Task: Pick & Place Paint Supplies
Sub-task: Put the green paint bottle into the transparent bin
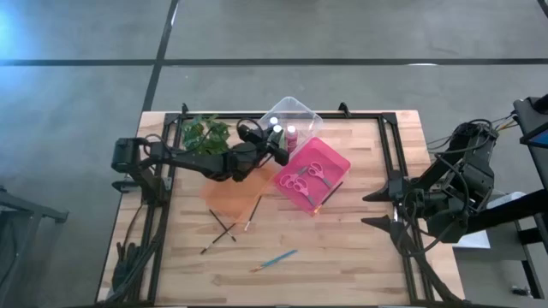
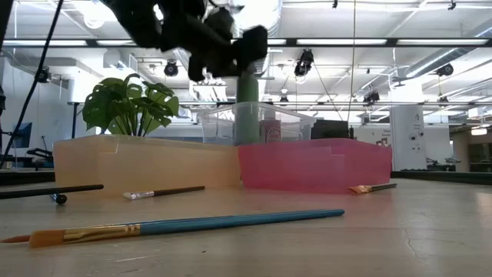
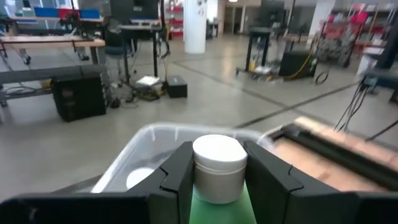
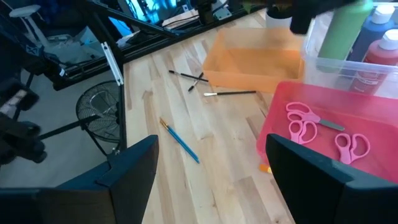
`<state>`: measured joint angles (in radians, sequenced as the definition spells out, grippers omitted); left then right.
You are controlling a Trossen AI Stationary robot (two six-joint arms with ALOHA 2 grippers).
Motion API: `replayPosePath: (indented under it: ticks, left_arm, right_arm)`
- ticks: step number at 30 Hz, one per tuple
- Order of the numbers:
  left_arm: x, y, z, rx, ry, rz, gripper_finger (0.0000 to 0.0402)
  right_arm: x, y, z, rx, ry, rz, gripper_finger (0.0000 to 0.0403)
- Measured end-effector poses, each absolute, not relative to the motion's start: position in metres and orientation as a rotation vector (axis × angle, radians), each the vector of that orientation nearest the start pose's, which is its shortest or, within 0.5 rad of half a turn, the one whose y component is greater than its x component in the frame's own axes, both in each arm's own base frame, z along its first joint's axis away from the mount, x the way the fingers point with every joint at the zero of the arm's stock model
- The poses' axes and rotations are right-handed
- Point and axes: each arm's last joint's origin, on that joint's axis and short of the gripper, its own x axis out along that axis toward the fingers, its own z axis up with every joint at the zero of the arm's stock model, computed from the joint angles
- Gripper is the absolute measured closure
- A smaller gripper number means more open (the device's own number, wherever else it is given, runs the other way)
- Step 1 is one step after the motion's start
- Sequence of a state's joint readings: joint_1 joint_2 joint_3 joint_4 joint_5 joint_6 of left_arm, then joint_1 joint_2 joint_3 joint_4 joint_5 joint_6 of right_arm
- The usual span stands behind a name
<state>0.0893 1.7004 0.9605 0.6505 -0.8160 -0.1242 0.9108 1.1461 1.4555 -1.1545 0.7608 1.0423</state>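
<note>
Grey concrete floor (image 1: 342,34) with dark seams, white pillar (image 3: 195,25), workbenches (image 3: 50,42), bright ceiling strip lights (image 2: 338,41)

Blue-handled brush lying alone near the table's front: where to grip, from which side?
Grip the blue-handled brush mid-handle, coming straight down with the jaws across its length. It lies flat on bare wood, clear of the other brushes, and the thin handle gives no other purchase. The right gripper is open and idle.

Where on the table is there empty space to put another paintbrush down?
Bare wood lies between the blue paintbrush and the table's right rail, and along the near edge below that brush. The far middle is crowded: the orange tray, pink tray with scissors, clear tray, plus the left gripper holding the green bottle. Dark brushes clutter the near left.
</note>
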Motion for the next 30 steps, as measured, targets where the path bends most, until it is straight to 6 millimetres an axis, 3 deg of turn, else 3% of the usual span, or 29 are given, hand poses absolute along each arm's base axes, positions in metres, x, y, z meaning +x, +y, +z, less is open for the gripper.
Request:
replayPosePath:
  ticks: [8, 19, 30]
  left_arm:
    - [0.351, 0.037, 0.304, -0.097, -0.159, 0.838, 0.0285]
    - [0.349, -0.004, 0.395, -0.245, -0.474, 0.631, 0.0285]
    - [0.376, -0.02, 0.432, -0.246, -0.632, 0.349, 0.0285]
  right_arm:
    - [0.13, 0.134, 0.411, 0.316, 0.523, -0.165, 0.0109]
    - [0.143, 0.137, 0.415, 0.202, 0.361, -0.205, 0.0109]
    - [0.182, 0.142, 0.397, 0.185, 0.22, -0.162, 0.0109]
